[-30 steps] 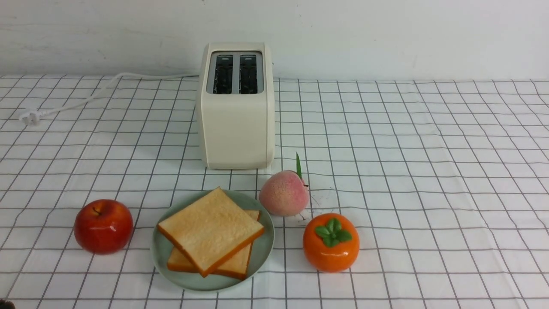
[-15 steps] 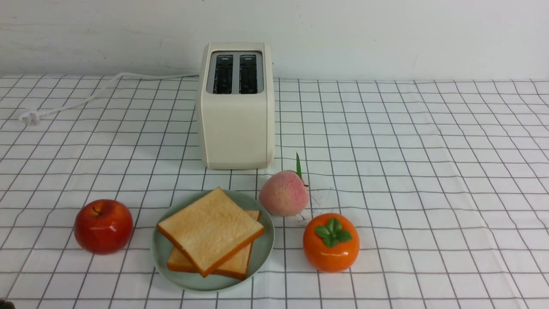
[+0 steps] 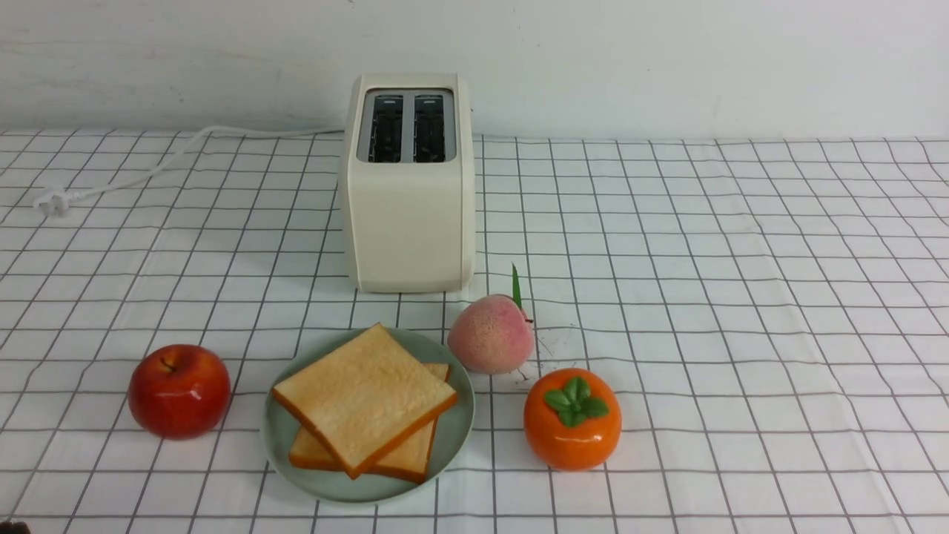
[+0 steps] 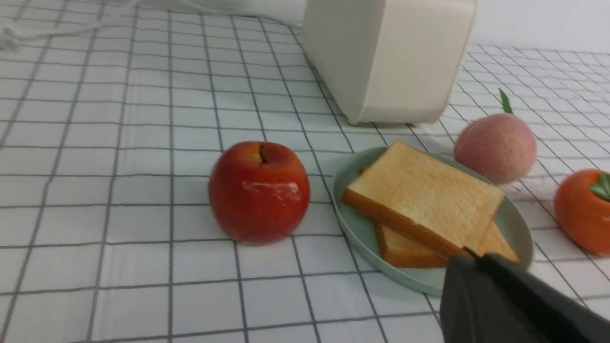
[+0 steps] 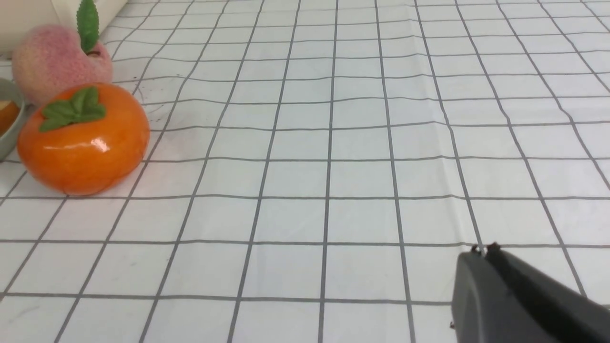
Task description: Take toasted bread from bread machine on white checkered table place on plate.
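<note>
Resting in the lower centre of the front view, two slices of toasted bread (image 3: 365,397) lie stacked on the mint-green plate (image 3: 454,434), the upper slice turned at an angle over the lower one. The cream toaster (image 3: 408,215) stands behind the plate at upper centre, both slots dark, its white power cord (image 3: 159,159) trailing toward the upper left across the white checkered table (image 3: 741,297). A red apple (image 3: 179,390) sits left of the plate, a peach (image 3: 491,333) touches or nearly touches its upper right rim, and an orange persimmon (image 3: 571,419) lies to the right.

In the left wrist view, the left gripper (image 4: 469,257) shows at lower right with its fingers pressed together and nothing between them; its tip overlaps the near edge of the bread, though contact cannot be judged. In the right wrist view, the right gripper (image 5: 482,250) is likewise closed and empty at lower right, over bare cloth, well apart from the persimmon and the plate at the left edge.

No brand, label or writing is readable on anything.
</note>
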